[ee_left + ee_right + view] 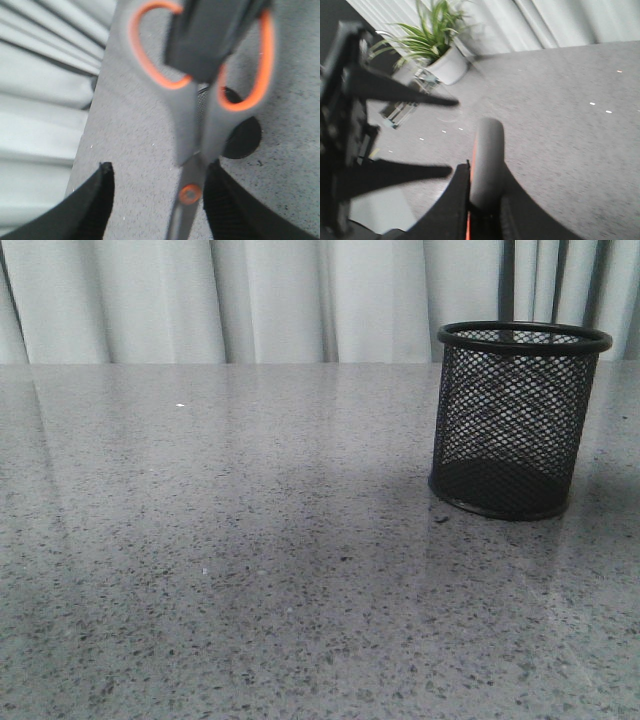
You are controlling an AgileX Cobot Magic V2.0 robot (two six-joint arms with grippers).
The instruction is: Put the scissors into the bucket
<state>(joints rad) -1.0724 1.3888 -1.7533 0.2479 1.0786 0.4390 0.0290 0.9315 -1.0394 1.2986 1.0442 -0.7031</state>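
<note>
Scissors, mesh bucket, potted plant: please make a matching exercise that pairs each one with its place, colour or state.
Things:
1. scissors
2. wire-mesh bucket
3. potted plant

Descriptions:
a. green leaves, white pot
b. held by a handle in the right gripper
c. standing upright on the speckled grey table

Pairs: 1-b, 2-c, 3-a

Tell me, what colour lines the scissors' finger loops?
Orange, inside dark grey handles of the scissors; clearest in the left wrist view.
</note>
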